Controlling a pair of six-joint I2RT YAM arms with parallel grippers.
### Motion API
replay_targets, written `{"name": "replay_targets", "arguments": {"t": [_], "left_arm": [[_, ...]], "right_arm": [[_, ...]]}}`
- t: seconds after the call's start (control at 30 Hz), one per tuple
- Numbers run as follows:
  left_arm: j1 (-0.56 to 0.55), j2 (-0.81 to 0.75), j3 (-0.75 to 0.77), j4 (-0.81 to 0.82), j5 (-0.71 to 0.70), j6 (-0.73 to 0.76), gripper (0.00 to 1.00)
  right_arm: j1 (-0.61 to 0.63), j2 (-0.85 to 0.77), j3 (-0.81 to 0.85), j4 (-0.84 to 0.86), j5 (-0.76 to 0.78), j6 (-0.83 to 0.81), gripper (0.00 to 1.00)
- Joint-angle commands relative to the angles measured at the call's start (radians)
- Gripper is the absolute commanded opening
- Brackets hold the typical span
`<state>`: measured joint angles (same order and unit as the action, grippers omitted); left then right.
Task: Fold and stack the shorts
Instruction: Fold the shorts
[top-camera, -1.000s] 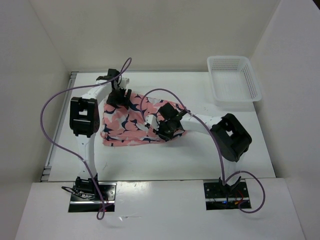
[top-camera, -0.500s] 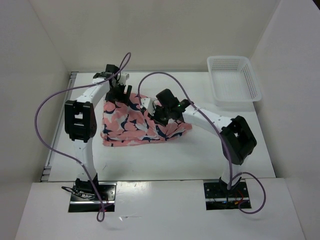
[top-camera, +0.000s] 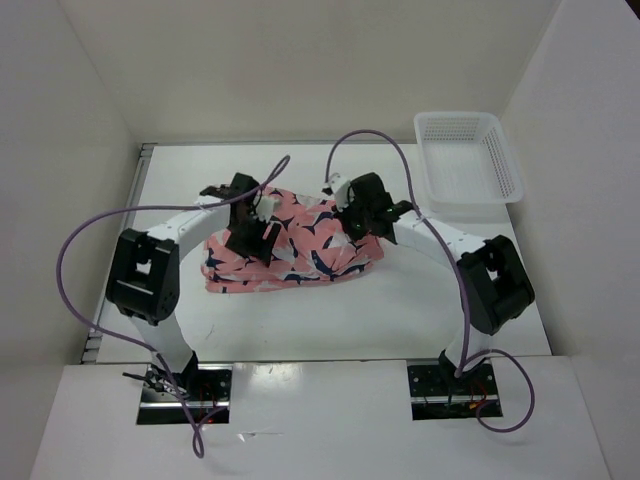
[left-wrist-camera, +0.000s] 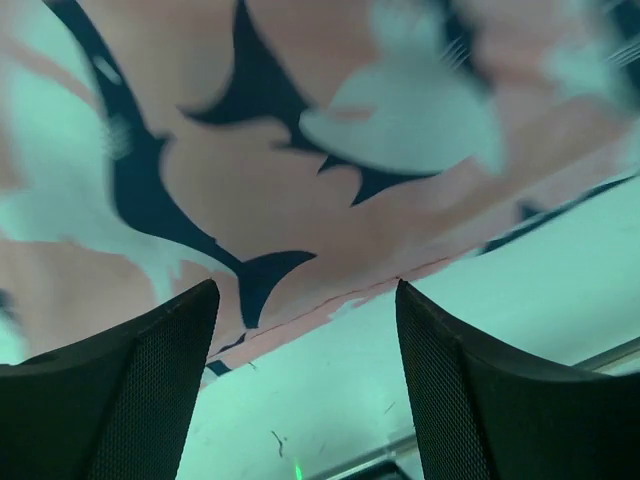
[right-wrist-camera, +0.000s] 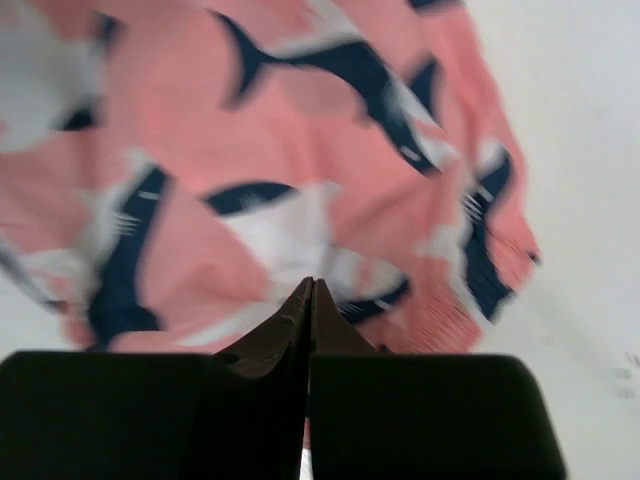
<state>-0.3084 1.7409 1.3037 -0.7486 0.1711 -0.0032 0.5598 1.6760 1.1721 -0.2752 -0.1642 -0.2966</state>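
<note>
The salmon-pink shorts (top-camera: 300, 252) with navy and white shark shapes lie in a rumpled, partly folded heap in the middle of the table. My left gripper (top-camera: 250, 238) hovers over their left part. In the left wrist view it (left-wrist-camera: 305, 290) is open and empty, above the hem of the shorts (left-wrist-camera: 300, 100) and bare table. My right gripper (top-camera: 347, 216) is over the upper right part of the shorts. In the right wrist view its jaws (right-wrist-camera: 308, 285) are pressed together above the fabric (right-wrist-camera: 300, 130), with no cloth showing between them.
A white plastic mesh basket (top-camera: 470, 199) stands at the back right corner. White walls close in the table on the left, back and right. Purple cables loop above both arms. White table surface (right-wrist-camera: 580, 200) shows right of the shorts.
My right gripper moved from the front right of the shorts to their back right, and the cloth now spreads farther right. My left gripper moved from the back left edge forward over the shorts.
</note>
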Motion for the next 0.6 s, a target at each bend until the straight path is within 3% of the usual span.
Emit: {"name": "replay_targets", "arguments": {"t": [0.0, 0.17, 0.3, 0.43, 0.57], "left_arm": [[0.012, 0.043, -0.070, 0.026, 0.033, 0.003, 0.79], [0.012, 0.121, -0.101, 0.003, -0.055, 0.003, 0.77], [0.012, 0.099, -0.135, -0.046, -0.064, 0.003, 0.77], [0.012, 0.098, -0.161, -0.055, -0.074, 0.003, 0.80], [0.012, 0.075, -0.107, -0.078, -0.019, 0.003, 0.81]], "right_arm": [[-0.041, 0.010, -0.067, 0.143, 0.100, 0.065, 0.00], [-0.041, 0.019, -0.159, 0.194, 0.127, 0.027, 0.00], [-0.041, 0.030, -0.225, 0.260, 0.280, -0.010, 0.01], [-0.041, 0.050, -0.244, 0.272, 0.304, -0.035, 0.13], [-0.041, 0.036, -0.149, 0.219, 0.304, 0.000, 0.20]]}}
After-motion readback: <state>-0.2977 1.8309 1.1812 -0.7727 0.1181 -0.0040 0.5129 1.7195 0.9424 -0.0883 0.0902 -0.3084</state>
